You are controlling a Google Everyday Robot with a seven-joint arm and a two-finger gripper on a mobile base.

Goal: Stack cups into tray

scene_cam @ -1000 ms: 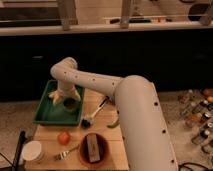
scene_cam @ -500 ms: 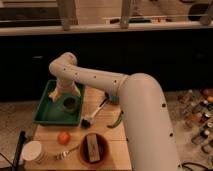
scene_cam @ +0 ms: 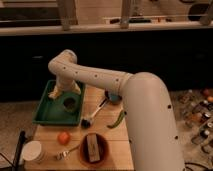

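Observation:
The bright green tray (scene_cam: pixel 45 114) lies at the table's back left. The dark olive-green cup (scene_cam: pixel 70 104) stands upright in it, right of the middle. My gripper (scene_cam: pixel 56 93) hangs over the tray's back left part, just left of and above that cup and apart from it. The teal-blue cup (scene_cam: pixel 114 98) stands on the table to the right of the tray, partly hidden behind my arm (scene_cam: pixel 100 77).
An orange fruit (scene_cam: pixel 63 137), a fork (scene_cam: pixel 65 152) and a white round container (scene_cam: pixel 32 151) lie near the front left. A reddish-brown bowl (scene_cam: pixel 93 149) holds a block. A brush (scene_cam: pixel 95 112) and a green pepper (scene_cam: pixel 117 120) lie mid-table. Bottles (scene_cam: pixel 200 107) stand at the right.
My gripper has risen away from the olive-green cup, which stands uncovered in the tray. Nothing else has moved.

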